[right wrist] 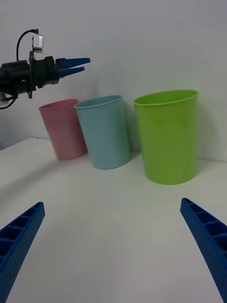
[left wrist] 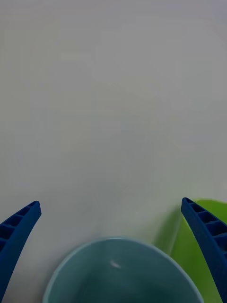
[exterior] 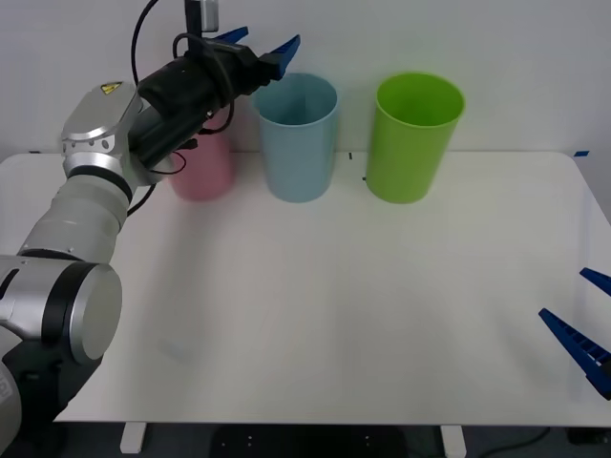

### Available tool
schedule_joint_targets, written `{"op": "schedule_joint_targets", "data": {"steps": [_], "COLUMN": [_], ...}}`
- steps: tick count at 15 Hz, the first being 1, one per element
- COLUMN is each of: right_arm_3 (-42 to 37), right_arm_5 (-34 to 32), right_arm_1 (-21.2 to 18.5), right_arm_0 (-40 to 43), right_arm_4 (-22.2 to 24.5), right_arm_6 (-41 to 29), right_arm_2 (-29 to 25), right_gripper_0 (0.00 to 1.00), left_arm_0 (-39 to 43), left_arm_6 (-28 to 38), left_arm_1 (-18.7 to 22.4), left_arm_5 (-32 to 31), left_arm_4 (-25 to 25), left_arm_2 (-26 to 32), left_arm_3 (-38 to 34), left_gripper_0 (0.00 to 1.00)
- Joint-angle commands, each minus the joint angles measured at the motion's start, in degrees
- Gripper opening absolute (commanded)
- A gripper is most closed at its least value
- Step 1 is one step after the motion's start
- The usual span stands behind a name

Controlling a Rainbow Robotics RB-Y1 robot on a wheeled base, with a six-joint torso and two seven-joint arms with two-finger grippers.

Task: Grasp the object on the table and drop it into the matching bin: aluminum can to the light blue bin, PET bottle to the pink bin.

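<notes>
Two hands spread wide, both empty.
The left hand point(exterior: 260, 46) hovers beside the tall light blue plastic bin's point(exterior: 299, 143) rim; judging by the bare white table point(exterior: 334, 305), the drop looks done.

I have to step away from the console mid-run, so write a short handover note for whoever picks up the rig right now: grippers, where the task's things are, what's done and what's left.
Left gripper: open and empty, raised above the back of the table, at the light blue bin's near rim.
Right gripper: open and empty, parked in the air at the table's right edge.
Bins: pink bin, light blue bin and a green bin stand in a row at the back.
Can: I can't spot it on the table; the left wrist view shows a faint glint inside the light blue bin, too unclear to identify.
Left: confirm the can is in the light blue bin, then pull the left arm back.
</notes>
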Motion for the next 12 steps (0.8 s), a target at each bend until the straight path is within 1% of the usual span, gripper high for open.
{"op": "schedule_joint_targets", "data": {"steps": [1,2,4,6,10,12], "right_arm_3": [0.0,0.0,0.0,0.0,0.0,0.0], "right_arm_5": [0.0,0.0,0.0,0.0,0.0,0.0], "right_arm_1": [0.0,0.0,0.0,0.0,0.0,0.0], "right_arm_0": [0.0,0.0,0.0,0.0,0.0,0.0], "right_arm_4": [0.0,0.0,0.0,0.0,0.0,0.0], "right_arm_6": [0.0,0.0,0.0,0.0,0.0,0.0], "right_arm_2": [0.0,0.0,0.0,0.0,0.0,0.0], "right_gripper_0": [1.0,1.0,1.0,1.0,1.0,1.0], "left_arm_0": [2.25,3.48,5.94,10.42,20.97,26.42], "left_arm_6": [-0.63,-0.89,-0.98,-1.07,-1.07,-1.24], "left_arm_1": [2.67,3.9,5.48,6.53,7.85,9.17], "left_arm_5": [-4.29,-6.49,-8.78,-10.27,-10.97,-11.59], "left_arm_4": [3.56,5.06,6.29,8.31,11.12,12.53], "left_arm_2": [-0.79,-0.88,-0.88,-0.88,-0.88,-0.88], "left_arm_3": [-0.07,-0.33,-1.92,-6.66,-18.17,-23.54], "left_gripper_0": [1.0,1.0,1.0,1.0,1.0,1.0]}}
